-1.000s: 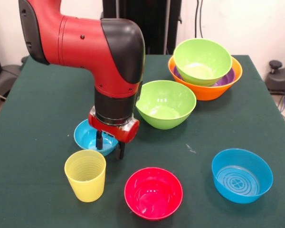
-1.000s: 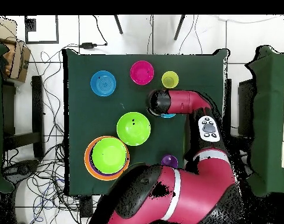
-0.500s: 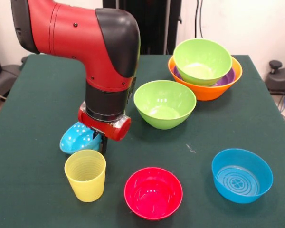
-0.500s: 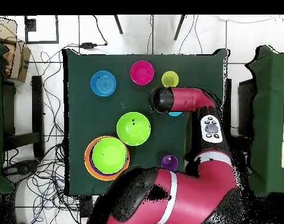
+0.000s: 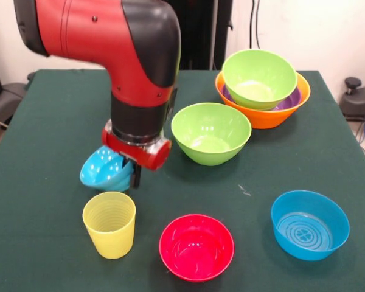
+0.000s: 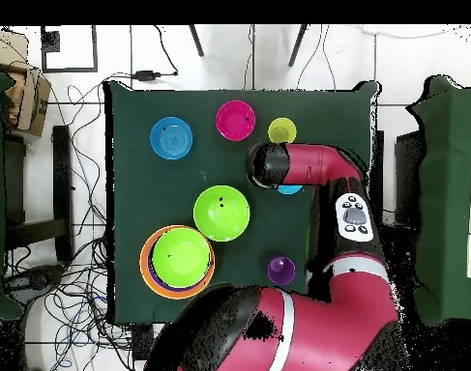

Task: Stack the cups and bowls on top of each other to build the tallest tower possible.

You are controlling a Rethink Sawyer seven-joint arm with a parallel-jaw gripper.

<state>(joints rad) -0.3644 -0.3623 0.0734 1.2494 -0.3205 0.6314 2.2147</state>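
Observation:
My gripper (image 5: pixel 131 174) is shut on the rim of a small blue bowl (image 5: pixel 103 172), which hangs tilted just above the table, behind the ribbed yellow cup (image 5: pixel 109 224). In the overhead view only a sliver of this bowl (image 6: pixel 290 189) shows beside the arm. The tower is an orange bowl (image 5: pixel 264 115) holding a purple bowl (image 5: pixel 290 100) with a lime green bowl (image 5: pixel 258 76) on top. A loose green bowl (image 5: pixel 211 132), a pink-red bowl (image 5: pixel 196 246) and a second blue bowl (image 5: pixel 309 224) stand apart. The purple cup (image 6: pixel 281 270) shows only from overhead.
From overhead, the tower (image 6: pixel 179 259) sits near the table's left edge, the loose green bowl (image 6: pixel 221 213) mid-table, and the blue bowl (image 6: pixel 171 137), pink-red bowl (image 6: pixel 235 120) and yellow cup (image 6: pixel 282 130) in a row at the far side. Cables lie on the floor around the table.
The gripper went from standing over the flat small blue bowl to gripping its rim; the bowl has tipped on edge, shifted left in the front view and risen slightly.

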